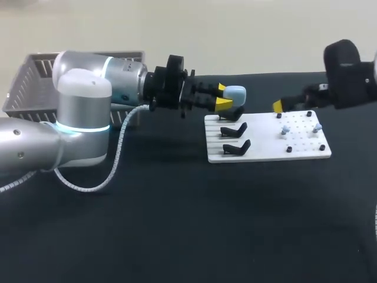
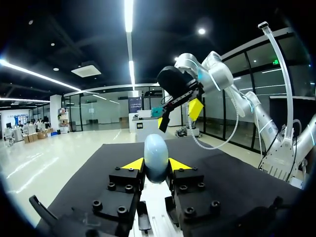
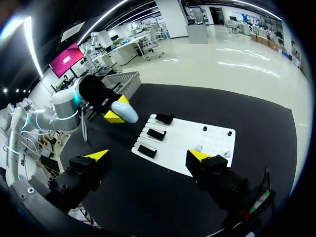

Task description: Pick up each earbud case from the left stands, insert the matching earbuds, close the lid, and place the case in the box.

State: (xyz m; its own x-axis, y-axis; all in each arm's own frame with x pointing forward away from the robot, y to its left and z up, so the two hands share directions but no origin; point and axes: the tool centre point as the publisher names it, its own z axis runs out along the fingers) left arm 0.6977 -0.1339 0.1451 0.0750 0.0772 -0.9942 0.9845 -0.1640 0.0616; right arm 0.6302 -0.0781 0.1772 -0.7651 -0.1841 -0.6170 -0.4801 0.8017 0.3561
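A pale blue earbud case (image 1: 235, 94) hangs in the air above the far stand of the white board (image 1: 306, 154), and my left gripper (image 1: 223, 96) is shut on it. The left wrist view shows the case (image 2: 156, 157) upright between the two yellow tips of that gripper (image 2: 156, 164). Three black stands (image 1: 235, 138) stand bare on the board's left half. Small pale earbuds (image 1: 285, 129) sit among black pegs on its right half. My right gripper (image 3: 150, 156) hangs open above the board's far right edge; the board (image 3: 173, 153) lies ahead of it.
A grey mesh basket (image 1: 29, 82) stands at the table's far left, behind my left arm. A white coiled cable (image 1: 112, 165) droops from that arm toward the black tabletop.
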